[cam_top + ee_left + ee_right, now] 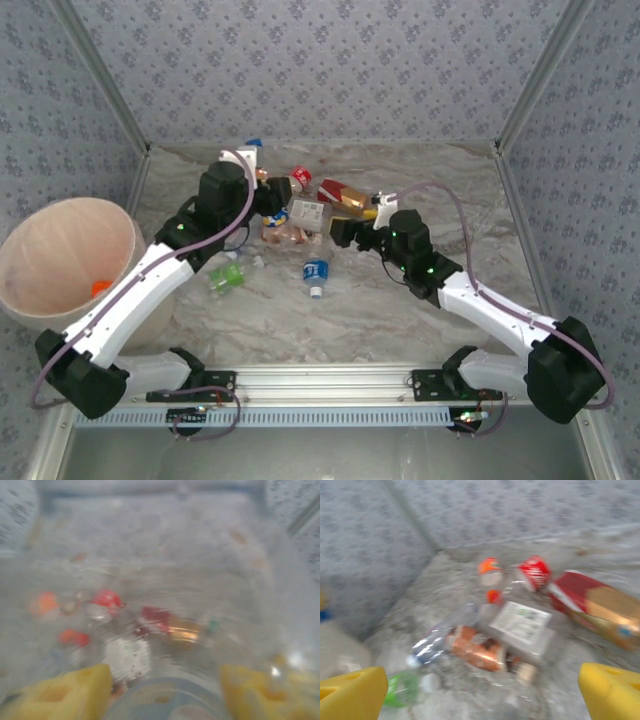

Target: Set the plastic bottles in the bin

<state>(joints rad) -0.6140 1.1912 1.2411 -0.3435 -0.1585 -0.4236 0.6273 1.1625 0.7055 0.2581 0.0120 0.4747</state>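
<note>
Blurrily, left hand (pixel 165 692) clamps clear bottle (pixel 167 650); bottle pile (pixel 150 622) smeared behind.

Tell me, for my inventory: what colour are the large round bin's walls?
Pale pink-beige bin; best in the top external view.

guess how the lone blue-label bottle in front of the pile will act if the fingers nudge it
The blue-label bottle lies on its side on the smooth table, so it will probably roll or skid. It looks clear and empty, so likely light, and its thin walls may dent when squeezed.
</note>
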